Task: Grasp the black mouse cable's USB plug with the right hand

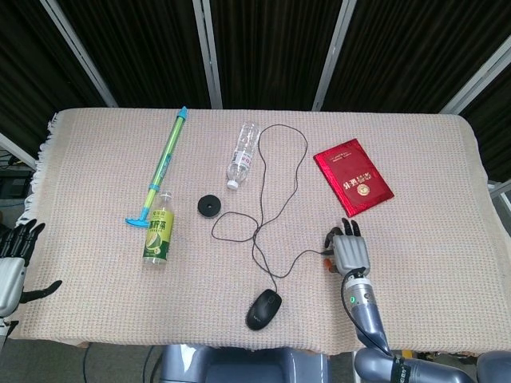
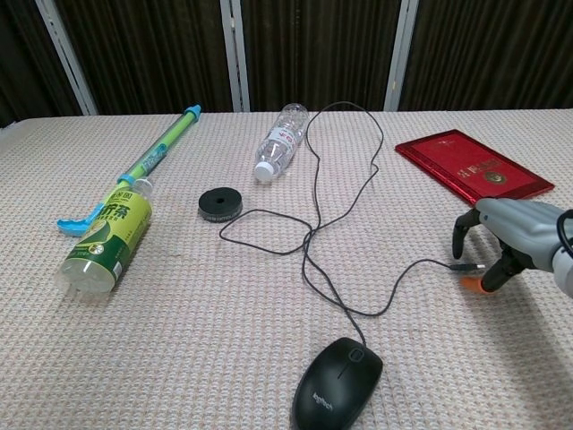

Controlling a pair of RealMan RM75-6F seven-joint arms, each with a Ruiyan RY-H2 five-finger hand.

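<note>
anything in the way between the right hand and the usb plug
Nothing visible does. The right hand is already right at the USB plug, its fingers arched around the plug on bare tablecloth; whether they grip it cannot be told. The red booklet lies apart, farther back.

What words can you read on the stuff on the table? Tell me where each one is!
Black mouse: a small grey logo near its back end, too small to read.
Green bottle: big pale characters on the label, one of them 茶 (tea).
Red booklet: a gold round emblem and gold characters, too small to read.
Clear bottle: no readable label.
Nothing readable on the right hand or left hand.
</note>
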